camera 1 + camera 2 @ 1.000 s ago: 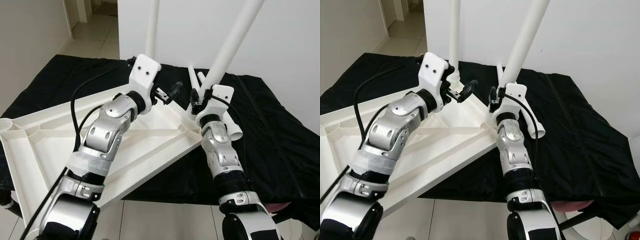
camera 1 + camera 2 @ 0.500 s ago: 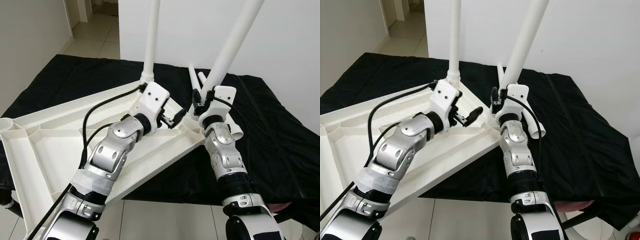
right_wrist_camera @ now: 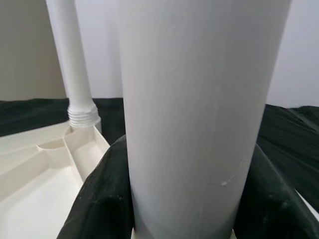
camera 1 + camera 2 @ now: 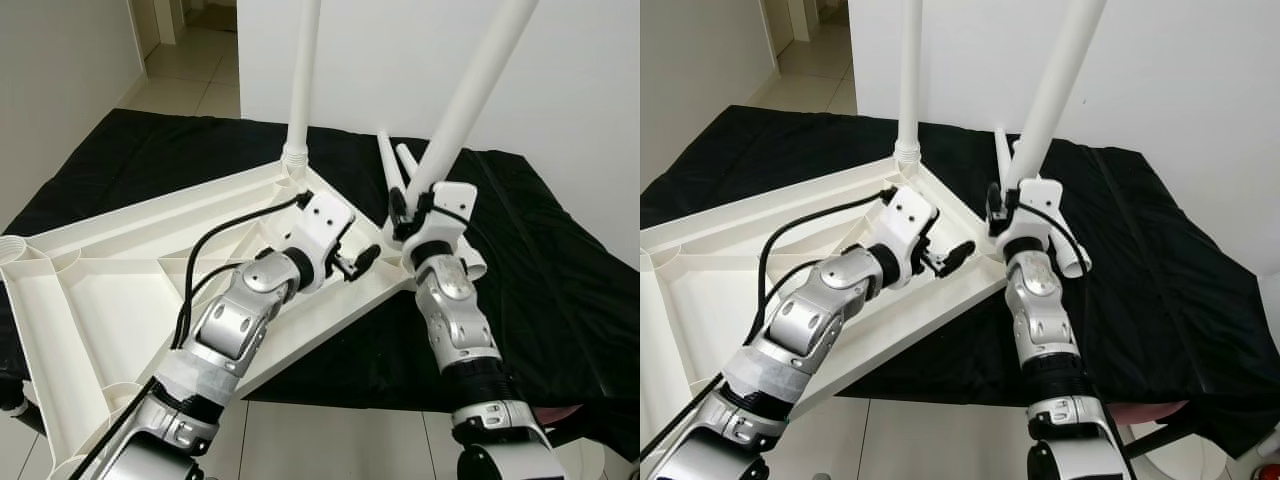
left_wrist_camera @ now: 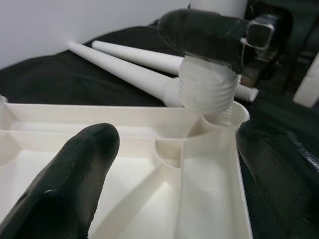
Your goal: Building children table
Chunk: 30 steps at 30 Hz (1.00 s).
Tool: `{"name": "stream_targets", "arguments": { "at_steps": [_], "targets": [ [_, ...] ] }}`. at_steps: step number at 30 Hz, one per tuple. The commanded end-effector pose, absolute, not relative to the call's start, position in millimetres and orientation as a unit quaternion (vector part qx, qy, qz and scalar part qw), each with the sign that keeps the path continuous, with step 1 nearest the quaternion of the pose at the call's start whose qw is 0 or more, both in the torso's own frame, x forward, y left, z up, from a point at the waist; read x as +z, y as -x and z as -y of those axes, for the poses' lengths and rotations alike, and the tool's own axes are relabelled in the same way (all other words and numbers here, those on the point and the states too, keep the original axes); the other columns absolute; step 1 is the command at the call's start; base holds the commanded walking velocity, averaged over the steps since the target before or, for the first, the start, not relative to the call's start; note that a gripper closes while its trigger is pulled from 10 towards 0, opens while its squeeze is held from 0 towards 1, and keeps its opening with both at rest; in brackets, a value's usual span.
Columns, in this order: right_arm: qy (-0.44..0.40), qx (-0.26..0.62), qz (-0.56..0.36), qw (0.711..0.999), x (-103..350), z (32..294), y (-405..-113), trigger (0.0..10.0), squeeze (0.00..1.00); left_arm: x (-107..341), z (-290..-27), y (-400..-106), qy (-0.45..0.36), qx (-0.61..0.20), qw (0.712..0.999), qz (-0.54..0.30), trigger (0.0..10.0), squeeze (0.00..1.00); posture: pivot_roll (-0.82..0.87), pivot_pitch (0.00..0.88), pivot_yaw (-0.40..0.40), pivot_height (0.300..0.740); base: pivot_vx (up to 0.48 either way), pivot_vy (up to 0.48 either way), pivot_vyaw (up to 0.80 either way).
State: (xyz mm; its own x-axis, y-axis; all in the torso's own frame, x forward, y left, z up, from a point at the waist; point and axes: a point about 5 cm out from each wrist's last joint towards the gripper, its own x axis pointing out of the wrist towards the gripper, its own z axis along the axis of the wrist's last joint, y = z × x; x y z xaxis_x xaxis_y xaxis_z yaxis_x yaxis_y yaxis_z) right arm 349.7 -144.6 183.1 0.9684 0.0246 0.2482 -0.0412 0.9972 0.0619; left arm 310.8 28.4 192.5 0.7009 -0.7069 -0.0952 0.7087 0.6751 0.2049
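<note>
Gripping the white table leg (image 4: 470, 90) near its lower end, my right gripper (image 4: 412, 205) is closing both black fingers (image 3: 99, 199) snugly around the tube at centre right of the left eye view, with its threaded foot (image 5: 207, 92) sitting at the corner socket of the upturned table top (image 4: 110, 290). I am judging the leg to be hollow plastic: light, stiff, smooth enough to slip when twisted, so low down by the thread seems the best hold. A second leg (image 4: 303, 75) is standing upright in the far corner, upper centre of the frame. Two spare legs (image 5: 129, 67) are lying on the cloth just beyond the top. My left gripper (image 4: 350, 262) is hovering over the ribbed tray near that corner, fingers (image 5: 65, 184) spread wide and holding nothing. The top is resting tilted on a table draped in black cloth (image 4: 560, 260). Behind it a white wall (image 4: 390, 50) is rising, and tiled floor (image 4: 190, 95) is showing at upper left.
</note>
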Motion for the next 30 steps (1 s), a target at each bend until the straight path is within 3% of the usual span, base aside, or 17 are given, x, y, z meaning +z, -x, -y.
{"name": "stream_targets", "arguments": {
  "at_steps": [1,11,16,30],
  "targets": [
    [-0.033,0.004,0.133,0.991,187.1,153.2,-348.5,10.0,0.0,187.6,-22.6,-303.1,-0.118,-0.424,0.898,-0.017,10.0,0.0,0.03,0.0,-0.089,0.74,0.0,0.0,0.0],
    [-0.031,-0.011,0.137,0.99,190.4,160.7,-348.6,10.0,0.0,158.9,-9.8,-283.8,-0.202,-0.506,0.836,-0.063,10.0,0.0,0.02,0.0,-0.085,0.74,0.0,0.0,0.0],
    [-0.032,-0.01,0.138,0.99,191.0,159.6,-348.5,10.0,0.0,151.7,-5.6,-288.3,-0.215,-0.496,0.837,-0.084,10.0,0.0,0.02,0.0,-0.083,0.74,0.0,0.0,0.0],
    [-0.034,-0.009,0.136,0.99,190.7,157.5,-347.4,10.0,0.0,147.9,-0.5,-322.1,-0.196,-0.407,0.883,-0.127,10.0,0.0,0.0,0.0,-0.073,0.74,0.0,0.0,0.0]
  ]
}}
